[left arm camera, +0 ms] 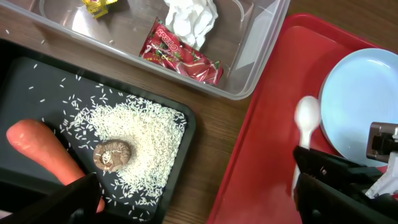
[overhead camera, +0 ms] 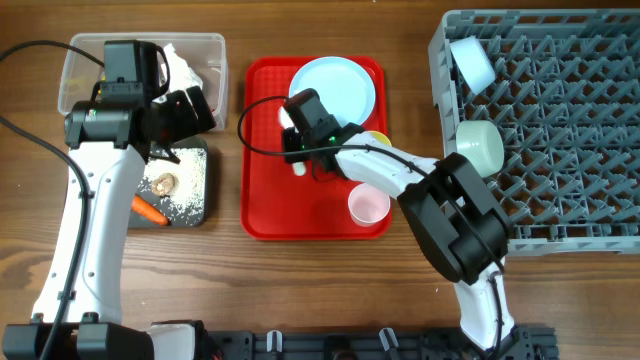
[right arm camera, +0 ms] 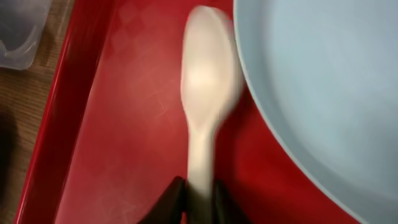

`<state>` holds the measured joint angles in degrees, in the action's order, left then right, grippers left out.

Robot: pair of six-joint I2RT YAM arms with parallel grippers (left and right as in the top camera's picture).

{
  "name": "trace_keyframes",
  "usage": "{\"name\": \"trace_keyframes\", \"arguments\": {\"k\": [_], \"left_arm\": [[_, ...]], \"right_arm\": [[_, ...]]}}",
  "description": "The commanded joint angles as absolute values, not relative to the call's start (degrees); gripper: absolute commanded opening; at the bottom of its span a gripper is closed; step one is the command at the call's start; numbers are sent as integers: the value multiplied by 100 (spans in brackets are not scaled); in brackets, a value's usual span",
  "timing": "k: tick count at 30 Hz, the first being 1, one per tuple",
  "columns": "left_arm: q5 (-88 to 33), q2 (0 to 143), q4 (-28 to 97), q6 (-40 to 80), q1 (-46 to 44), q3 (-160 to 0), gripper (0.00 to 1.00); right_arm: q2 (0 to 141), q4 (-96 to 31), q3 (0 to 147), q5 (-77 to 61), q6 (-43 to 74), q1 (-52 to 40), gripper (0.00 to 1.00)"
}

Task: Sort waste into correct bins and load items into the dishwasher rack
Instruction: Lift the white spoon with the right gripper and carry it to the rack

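A flat red serving tray [overhead camera: 290,215] with a raised rim and rounded corners lies on the brown wood-grain worktop [overhead camera: 330,290], near its middle. The tray's long sides run front to back.

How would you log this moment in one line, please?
right pincer: shut on white spoon handle | spoon: beside blue plate, over red tray | left pincer: open, empty

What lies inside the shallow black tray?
White rice grains, a brown food lump and an orange carrot. A dark finger of the left tool covers the carrot's end.
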<state>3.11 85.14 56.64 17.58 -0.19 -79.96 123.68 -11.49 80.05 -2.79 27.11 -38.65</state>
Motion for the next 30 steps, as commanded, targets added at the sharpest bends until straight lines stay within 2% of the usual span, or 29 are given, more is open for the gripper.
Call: {"name": "trace_keyframes", "arguments": {"k": [1, 4, 9, 18, 23, 30], "left_arm": [[285, 8530, 5664, 1848, 16, -7977, 100], [285, 8530, 5664, 1848, 16, -7977, 100], [285, 8530, 5664, 1848, 16, -7977, 100], [285, 8530, 5664, 1848, 16, -7977, 100], [285, 8530, 5664, 1848, 16, -7977, 100], [285, 8530, 5664, 1848, 16, -7977, 100]], "right_arm": [[12678, -1223, 7992, -521, 2753, -3900, 8], [12676, -1223, 7992, -602, 2709, -3898, 4], [12403, -1334, 7994, -611, 2532, -3885, 4], [10243, -2390, 7994, -322, 2134, -3568, 4], [8637, -3682, 7994, 40, 2300, -2945, 4], [6777, -5872, 7992, 1068, 2473, -1472, 5]]}}
